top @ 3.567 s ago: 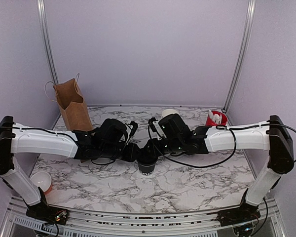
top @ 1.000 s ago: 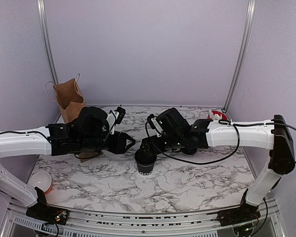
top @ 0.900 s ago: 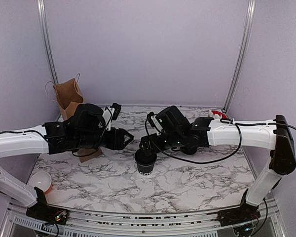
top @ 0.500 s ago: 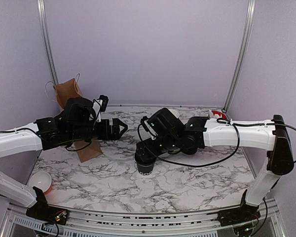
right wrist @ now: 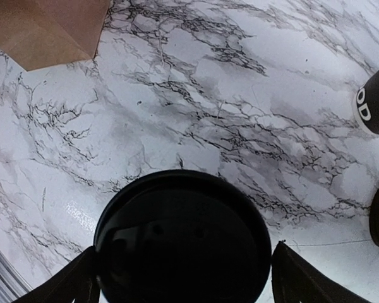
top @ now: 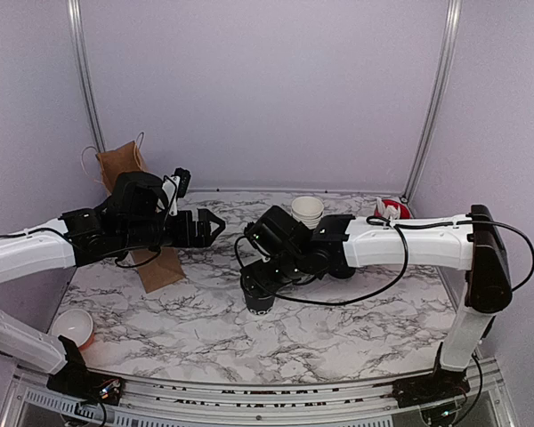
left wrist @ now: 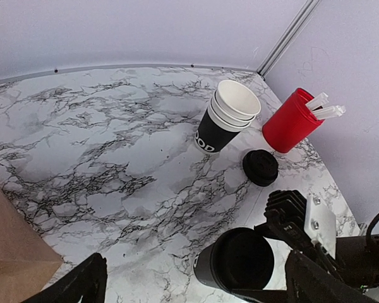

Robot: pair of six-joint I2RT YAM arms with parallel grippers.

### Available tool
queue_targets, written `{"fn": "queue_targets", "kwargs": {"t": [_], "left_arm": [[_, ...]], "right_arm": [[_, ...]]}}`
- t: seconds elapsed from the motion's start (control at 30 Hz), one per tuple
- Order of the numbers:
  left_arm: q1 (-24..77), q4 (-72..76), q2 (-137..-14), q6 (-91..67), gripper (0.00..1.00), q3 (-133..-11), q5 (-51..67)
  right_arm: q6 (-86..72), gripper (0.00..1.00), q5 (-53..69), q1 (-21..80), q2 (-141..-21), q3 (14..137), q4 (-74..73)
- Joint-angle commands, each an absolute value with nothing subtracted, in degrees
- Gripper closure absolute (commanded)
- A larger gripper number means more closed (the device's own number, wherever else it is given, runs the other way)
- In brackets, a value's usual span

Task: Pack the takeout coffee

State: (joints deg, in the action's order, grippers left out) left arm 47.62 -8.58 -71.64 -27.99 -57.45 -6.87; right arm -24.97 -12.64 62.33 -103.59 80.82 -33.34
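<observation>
The lidded takeout coffee cup [left wrist: 235,270] stood upright mid-table. The fingers of my right gripper [right wrist: 184,274] flanked its lid, but I could not tell whether they had clamped yet. I judged a light, level squeeze best, so the lift would not tip it. My left gripper [top: 206,224] hung released and empty beside the brown paper bag [top: 120,169]; a second earlier it had been close to the cup.

Stacked cups [left wrist: 230,120] near red cup [left wrist: 290,121] (sticks inside); paper bag [top: 120,169] apart.
</observation>
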Motion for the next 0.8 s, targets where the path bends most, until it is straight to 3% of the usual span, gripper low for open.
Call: {"fn": "queue_targets", "kwargs": {"t": [0.0, 0.3, 0.77], "left_arm": [[46.73, -9.98, -70.33, -26.92, 0.01, -58.27, -5.01], [46.14, -10.01, -71.73, -26.42, 0.01, -60.06, -2.18], [45.97, -10.98, -72.16, -28.30, 0.01, -61.68, -1.45]], "right_arm": [[-26.59, 0.14, -15.02, 62.93, -104.69, 83.24, -36.35], [-29.89, 0.27, -16.72, 62.93, -103.58, 82.91, -37.29], [-27.55, 0.17, -16.34, 62.93, -103.82, 82.38, -34.75]]}}
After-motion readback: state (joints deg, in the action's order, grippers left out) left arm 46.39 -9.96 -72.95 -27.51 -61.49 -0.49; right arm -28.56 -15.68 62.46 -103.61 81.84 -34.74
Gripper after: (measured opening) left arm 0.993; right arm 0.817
